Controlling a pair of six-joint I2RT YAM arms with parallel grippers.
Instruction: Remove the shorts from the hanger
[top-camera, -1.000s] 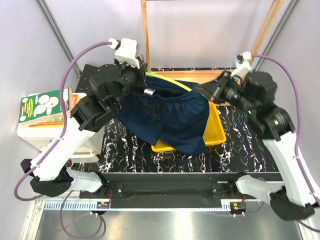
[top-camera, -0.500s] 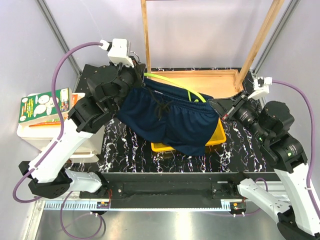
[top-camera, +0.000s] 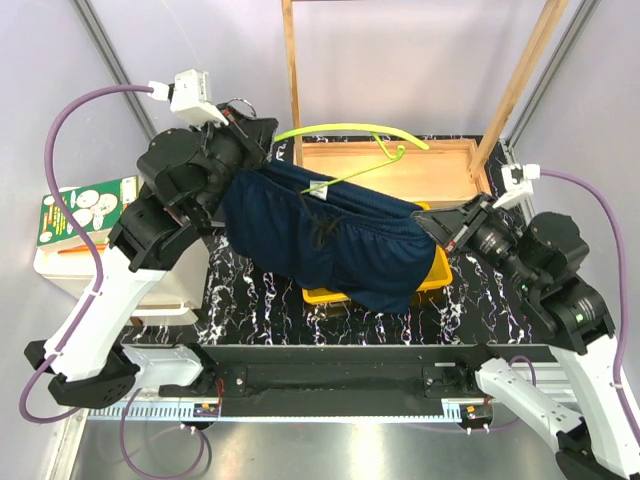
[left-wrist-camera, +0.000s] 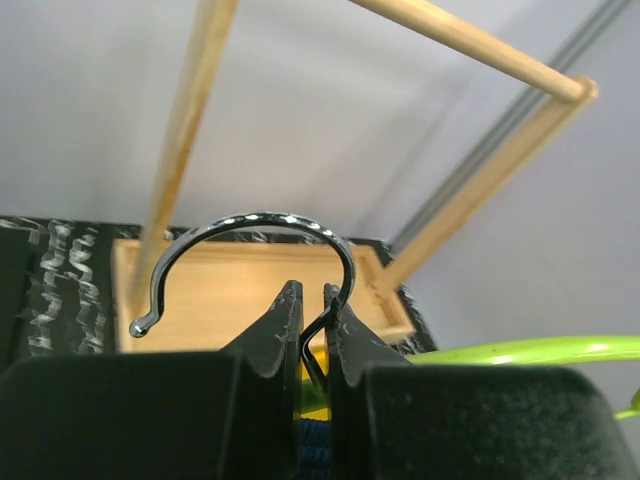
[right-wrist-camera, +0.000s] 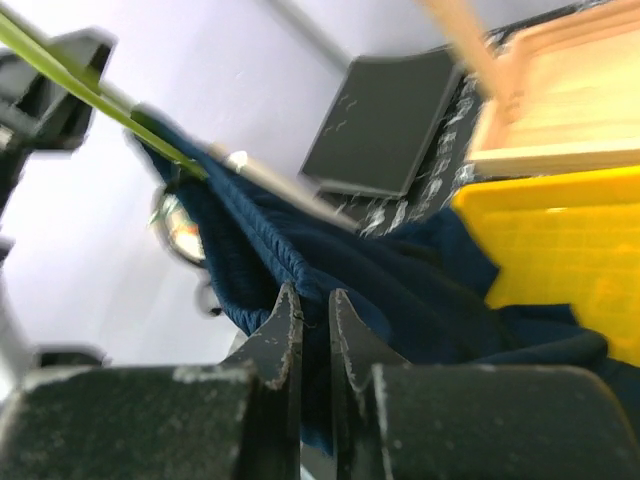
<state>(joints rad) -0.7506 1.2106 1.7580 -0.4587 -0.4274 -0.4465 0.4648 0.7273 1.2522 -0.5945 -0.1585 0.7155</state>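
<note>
On the left, the left gripper (left-wrist-camera: 312, 298) is clamped tight on the silver hook (left-wrist-camera: 270, 217) of the hanger (top-camera: 350, 130) and has swung up toward eleven o'clock. That lime arc now rides clear above the cloth, where a second ago it lay low in the waistband. The shorts (top-camera: 320, 235) sag over the yellow tray (top-camera: 437, 272) mid-surface (top-camera: 250, 290), one hanger tip seemingly still caught at the band. At three o'clock the right gripper (top-camera: 447, 224), pinched shut on the waistband, has dragged it down and away. Nearly free, I'd say.
</note>
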